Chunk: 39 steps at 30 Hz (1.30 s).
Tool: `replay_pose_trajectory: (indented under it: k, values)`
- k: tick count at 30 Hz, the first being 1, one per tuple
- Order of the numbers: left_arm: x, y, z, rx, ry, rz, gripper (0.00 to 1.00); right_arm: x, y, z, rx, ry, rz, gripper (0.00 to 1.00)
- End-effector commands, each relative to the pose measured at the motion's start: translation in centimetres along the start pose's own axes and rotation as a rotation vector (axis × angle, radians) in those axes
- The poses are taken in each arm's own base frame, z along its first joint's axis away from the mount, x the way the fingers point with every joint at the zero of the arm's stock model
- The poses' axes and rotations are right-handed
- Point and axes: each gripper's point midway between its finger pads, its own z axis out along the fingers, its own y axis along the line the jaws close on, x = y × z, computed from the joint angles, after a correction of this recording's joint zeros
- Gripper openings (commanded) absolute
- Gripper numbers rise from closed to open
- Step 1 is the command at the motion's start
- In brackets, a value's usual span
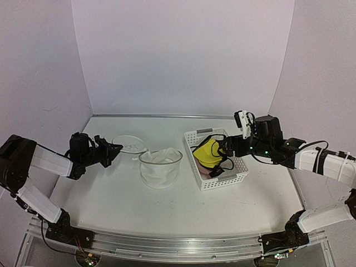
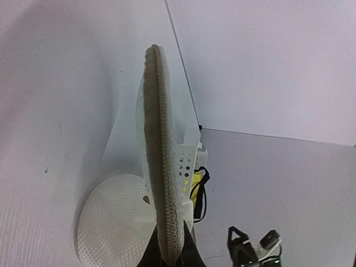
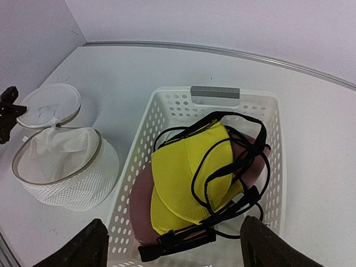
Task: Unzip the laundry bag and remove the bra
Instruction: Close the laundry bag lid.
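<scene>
The laundry bag (image 1: 160, 167) stands open and upright in the middle of the table, and its round lid (image 1: 129, 144) is flipped out to the left. My left gripper (image 1: 115, 149) is shut on the lid's rim, seen edge-on in the left wrist view (image 2: 158, 156), where the gripper (image 2: 169, 247) pinches it. The yellow bra (image 1: 209, 153) with black straps lies in the white lattice basket (image 1: 240, 177). My right gripper (image 1: 225, 151) hovers open over it. In the right wrist view the bra (image 3: 189, 183) lies between and beyond the spread fingers (image 3: 78, 247). The gripper (image 3: 172, 253) holds nothing.
The basket's rim with its grey handle (image 3: 215, 92) stands right of the bag (image 3: 64, 164). The lid (image 3: 49, 104) and my left gripper's tips (image 3: 8, 105) show at the far left. White walls close the back and both sides.
</scene>
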Motion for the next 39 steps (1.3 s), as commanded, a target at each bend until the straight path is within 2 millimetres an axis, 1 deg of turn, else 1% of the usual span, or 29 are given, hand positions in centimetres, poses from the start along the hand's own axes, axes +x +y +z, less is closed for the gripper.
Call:
replay_pose_trajectory:
  k: [1,3,5,7,8,10,13,16,20,24,28,32,36,39]
  values:
    - [-2.0,-4.5,-1.6,0.002,-0.112,0.273,0.0,-3.7,2.2,-0.5,-0.098,-0.091,-0.036,0.83]
    - [-2.6,-5.4,-2.6,-0.033,-0.161,0.358,0.0,-3.8,2.5,-0.3,-0.11,-0.089,-0.039,0.83]
    - [-2.8,-7.2,-3.4,-0.024,-0.187,0.452,0.0,-3.8,2.8,-0.1,-0.127,-0.086,-0.042,0.83]
    - [-2.5,-9.3,-4.0,0.015,-0.187,0.547,0.0,-3.7,3.1,0.2,-0.146,-0.077,-0.043,0.82]
    - [-2.3,-10.2,-4.2,0.035,-0.185,0.594,0.0,-4.2,3.4,0.2,-0.16,-0.097,-0.046,0.82]
    - [-1.9,-11.9,-4.8,0.066,-0.189,0.691,0.0,-4.5,3.8,0.4,-0.18,-0.103,-0.048,0.82]
    - [-1.6,-13.1,-5.3,0.066,-0.196,0.788,0.0,-4.8,4.4,0.6,-0.211,-0.104,-0.046,0.82]
    - [-1.6,-13.3,-5.1,-0.016,-0.219,0.872,0.0,-5.3,4.9,0.5,-0.232,-0.115,-0.051,0.82]
    - [-1.5,-13.1,-4.6,-0.226,-0.293,1.009,0.0,-5.3,5.2,0.5,-0.244,-0.12,-0.056,0.82]
    - [-2.3,-12.1,-4.5,-0.333,-0.318,1.027,0.0,-5.3,5.4,0.5,-0.252,-0.122,-0.054,0.82]
    - [-2.2,-12.1,-4.2,-0.402,-0.335,1.08,0.0,-5.3,5.5,0.4,-0.257,-0.127,-0.055,0.82]
    - [-1.5,-12.6,-3.7,-0.518,-0.362,1.193,0.0,-5.2,5.5,0.5,-0.259,-0.125,-0.06,0.82]
    - [-0.3,-13.2,-3.0,-0.597,-0.374,1.321,0.0,-5.1,5.5,0.6,-0.261,-0.123,-0.061,0.82]
    - [0.7,-13.1,-2.5,-0.654,-0.36,1.424,0.0,-5.0,5.5,0.6,-0.259,-0.124,-0.064,0.82]
